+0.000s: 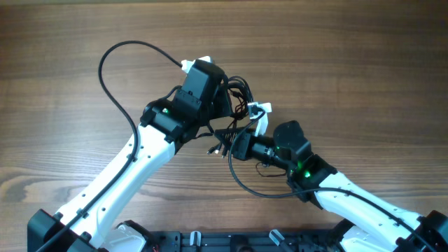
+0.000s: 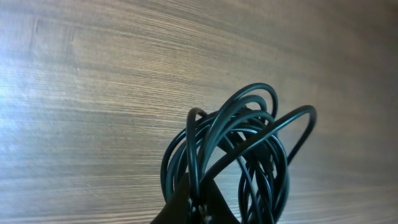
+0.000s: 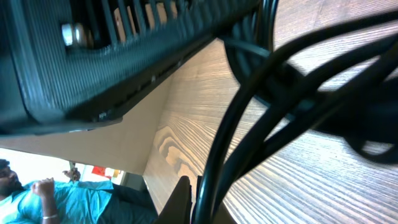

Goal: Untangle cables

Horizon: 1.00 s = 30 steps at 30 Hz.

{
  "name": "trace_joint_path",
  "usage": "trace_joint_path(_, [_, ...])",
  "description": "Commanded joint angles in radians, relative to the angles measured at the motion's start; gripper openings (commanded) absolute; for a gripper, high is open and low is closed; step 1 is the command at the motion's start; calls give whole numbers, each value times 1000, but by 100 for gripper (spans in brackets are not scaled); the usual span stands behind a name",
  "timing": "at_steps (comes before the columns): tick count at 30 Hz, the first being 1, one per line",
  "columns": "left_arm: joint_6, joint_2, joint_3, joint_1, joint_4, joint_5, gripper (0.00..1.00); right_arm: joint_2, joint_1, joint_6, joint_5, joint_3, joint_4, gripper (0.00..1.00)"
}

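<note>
The cables (image 2: 231, 122) hang as one dark coil of overlapping loops, lifted clear of the wooden table (image 1: 350, 49). From overhead the coil sits just past the table's centre, toward 12 o'clock.

The left gripper (image 2: 194, 208) comes in from 7 o'clock. Its jaws are pinched almost together on the base of the coil, and several strands fan up out of them. Holding the bundle there likely keeps it anchored in the air so single loops can be worked free.

The right gripper (image 3: 196, 204) reaches in from 4 o'clock, low and close under the left wrist. Its jaws look nearly closed with several strands running down between them, though the close view makes the grip hard to confirm. It is probably placed to draw those strands away from the anchored coil.

A few small plug ends (image 1: 217, 149) dangle at 7 o'clock of the bundle, near the right gripper. The loops remain heavily crossed, so the untangling looks barely begun.
</note>
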Motion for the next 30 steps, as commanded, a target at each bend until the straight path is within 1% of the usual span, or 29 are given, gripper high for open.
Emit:
trace_joint_path(1, [211, -22, 2, -6, -10, -6, 4, -18, -74, 61, -84, 10, 17, 5])
trace_joint_path(4, [274, -22, 2, -6, -8, -8, 4, -18, -159, 151, -198, 10, 103, 5])
trace_joint_path(6, [279, -22, 2, -6, -9, -6, 4, -18, -191, 191, -211, 10, 153, 5])
trace_joint_path(9, [279, -22, 2, -9, -10, 18, 4, -16, -201, 241, -81, 10, 159, 4])
trace_joint_path(11, [279, -22, 2, -9, -15, 24, 4, -16, -201, 244, 2, 10, 160, 4])
trace_joint_path(12, [279, -22, 2, -9, -18, 24, 4, -16, -201, 274, 48, 10, 160, 5])
trace_joint_path(14, [278, -22, 2, -10, -21, 58, 4, -16, -201, 324, 121, 10, 159, 5])
trace_joint_path(15, [278, -22, 2, -9, -21, 90, 4, -16, -201, 325, 164, 10, 159, 5])
trace_joint_path(17, [276, -22, 2, -10, -21, 131, 4, -16, -201, 296, 227, 10, 158, 5])
trace_joint_path(18, [276, -22, 2, -9, -25, 144, 4, -16, -201, 243, 275, 10, 159, 5])
trace_joint_path(20, [271, -22, 2, -10, -36, 145, 4, -16, -201, 181, 331, 10, 159, 5])
trace_joint_path(24, [265, -22, 2, -10, -43, 176, 4, -16, -201, 45, 378, 10, 158, 5])
trace_joint_path(30, [264, -22, 2, -10, -42, 305, 4, -2, -201, 33, 390, 10, 159, 5])
